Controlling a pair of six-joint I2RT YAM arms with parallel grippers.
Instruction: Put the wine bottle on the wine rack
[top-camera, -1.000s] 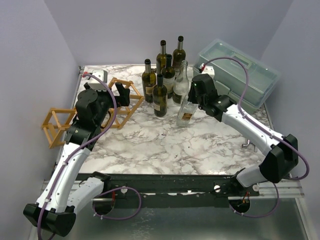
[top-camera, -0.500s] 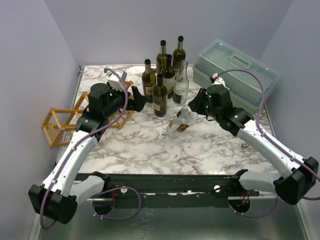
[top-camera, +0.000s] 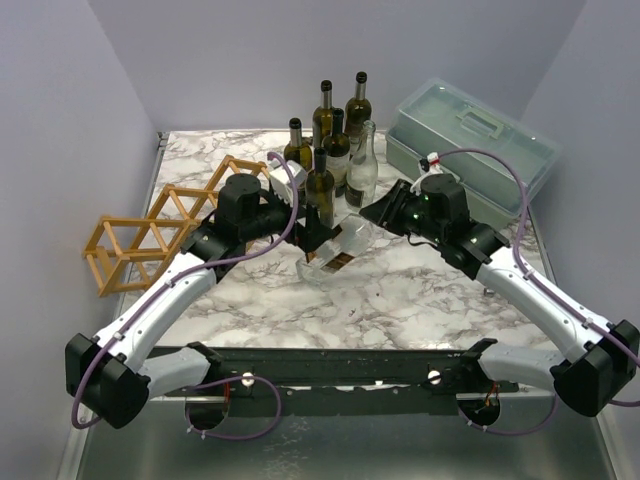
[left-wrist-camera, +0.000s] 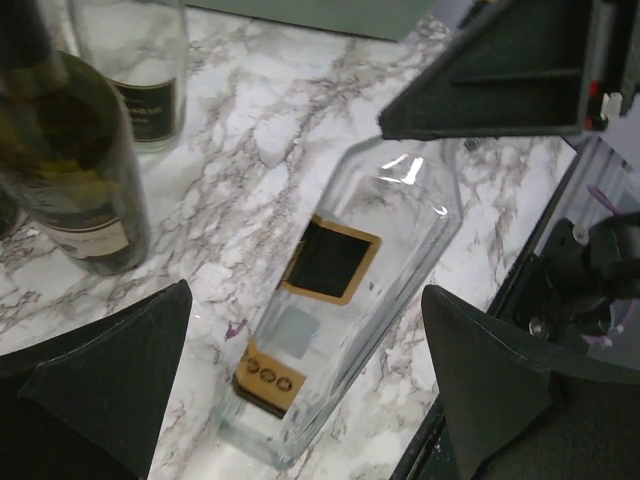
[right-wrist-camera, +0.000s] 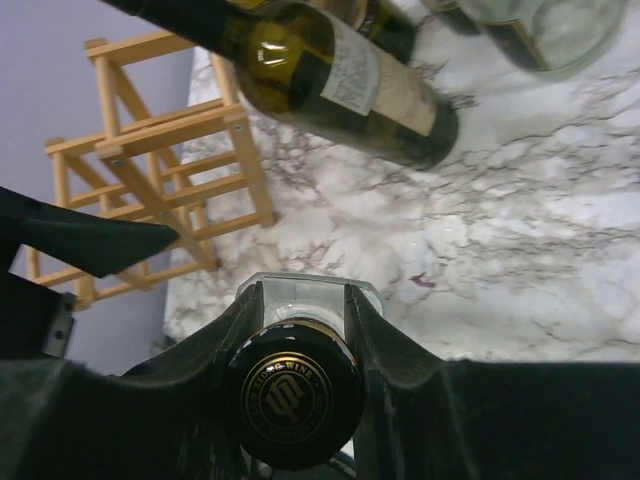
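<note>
The wine bottle (top-camera: 338, 250) is clear, square-sided, with black and gold labels. It hangs tilted almost flat above the marble, base pointing left and toward the front. My right gripper (top-camera: 385, 212) is shut on its neck; the black cap (right-wrist-camera: 292, 405) sits between the fingers in the right wrist view. My left gripper (top-camera: 310, 238) is open, its fingers (left-wrist-camera: 110, 390) standing wide apart on either side of the bottle's body (left-wrist-camera: 340, 290) without touching it. The wine rack (top-camera: 150, 235), a light-brown stick lattice, lies at the table's left edge and shows as well in the right wrist view (right-wrist-camera: 150, 150).
Several dark green bottles (top-camera: 325, 140) and an upright clear one (top-camera: 362, 165) stand at the back centre, just behind the held bottle. A pale green toolbox (top-camera: 470, 140) fills the back right. One dark bottle (left-wrist-camera: 70, 160) is close to my left finger.
My right arm has tipped the clear bottle over and carried it left and forward. My left arm has swung right from over the rack, its open fingers now round the bottle's body.
</note>
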